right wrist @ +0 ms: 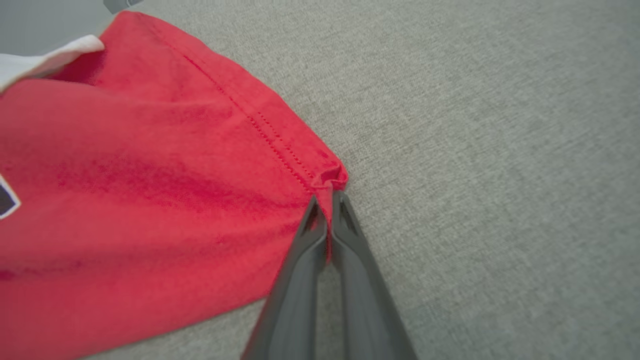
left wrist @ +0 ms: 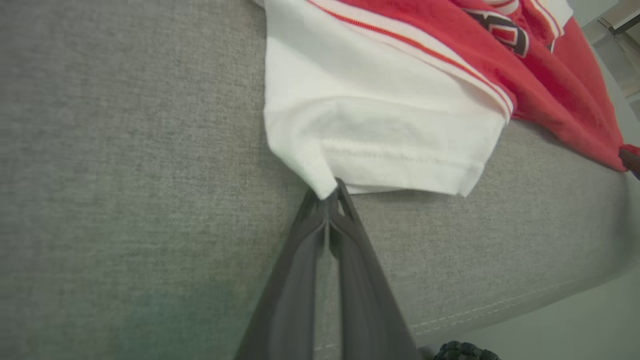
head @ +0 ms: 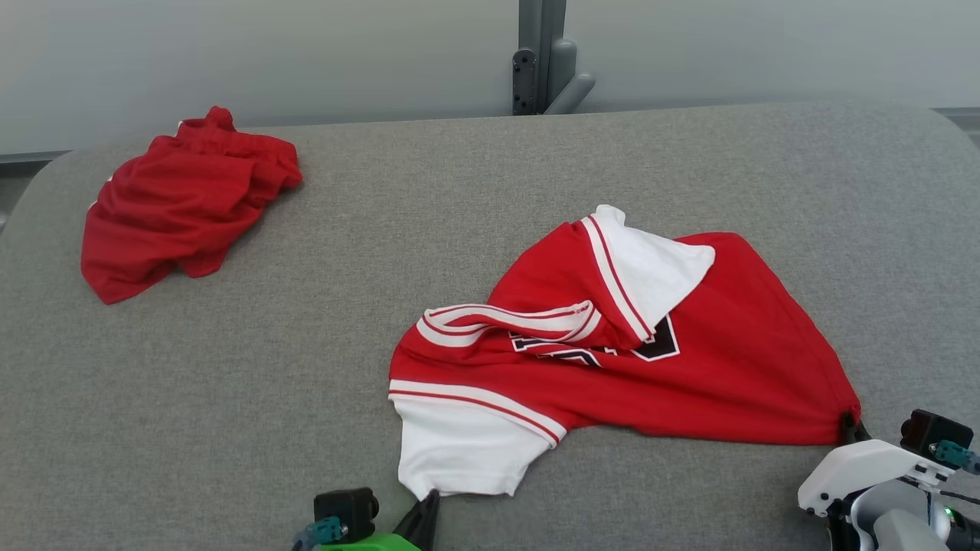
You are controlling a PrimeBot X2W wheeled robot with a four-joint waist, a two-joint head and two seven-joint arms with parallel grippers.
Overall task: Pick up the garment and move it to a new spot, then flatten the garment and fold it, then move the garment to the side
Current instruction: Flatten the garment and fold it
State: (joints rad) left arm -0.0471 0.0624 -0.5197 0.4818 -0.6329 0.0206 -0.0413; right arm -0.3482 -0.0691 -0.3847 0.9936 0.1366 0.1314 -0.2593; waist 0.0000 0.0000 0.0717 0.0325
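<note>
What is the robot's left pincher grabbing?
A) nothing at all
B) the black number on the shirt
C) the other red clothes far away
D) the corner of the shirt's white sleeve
D: in the left wrist view the left gripper is pinched shut on the corner of the white sleeve of the shirt.

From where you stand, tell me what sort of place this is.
Likely a test station for folding clothes: a wide grey fabric-covered table, a bare pale wall with a metal post, and a red-and-white shirt and a crumpled red garment laid out.
</note>
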